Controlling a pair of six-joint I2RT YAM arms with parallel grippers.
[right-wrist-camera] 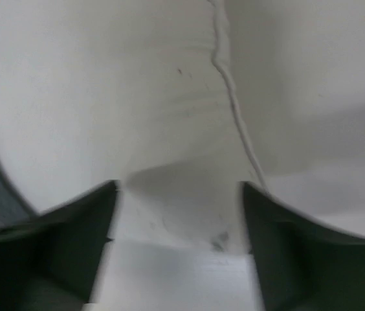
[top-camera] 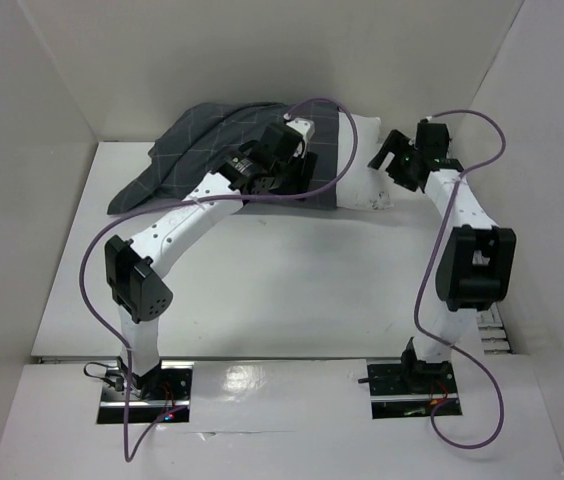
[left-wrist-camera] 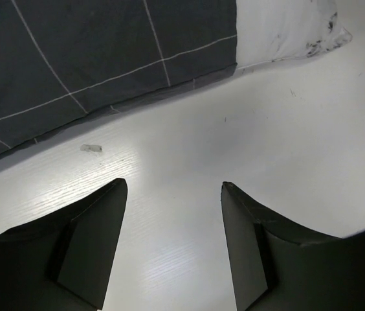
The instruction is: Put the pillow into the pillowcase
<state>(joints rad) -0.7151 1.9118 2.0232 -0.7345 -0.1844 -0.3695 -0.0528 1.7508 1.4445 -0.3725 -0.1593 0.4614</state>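
Note:
The charcoal pillowcase (top-camera: pixel 197 150) with a light grid lies at the back of the table and covers most of the white pillow (top-camera: pixel 364 165), whose right end sticks out with dark specks at its near corner. My left gripper (top-camera: pixel 307 170) is open and empty, well above the table just in front of the pillowcase edge (left-wrist-camera: pixel 105 58); the pillow end (left-wrist-camera: pixel 286 29) shows at upper right. My right gripper (top-camera: pixel 387 160) is open, its fingertips above the pillow's exposed end. The right wrist view is filled by white pillow fabric (right-wrist-camera: pixel 169 84) with a seam.
White walls enclose the table at the back, left and right. Bare white tabletop (top-camera: pixel 292 270) lies between the pillow and the arm bases. A small scrap (left-wrist-camera: pixel 92 148) lies on the table near the pillowcase edge. Purple cables loop from both arms.

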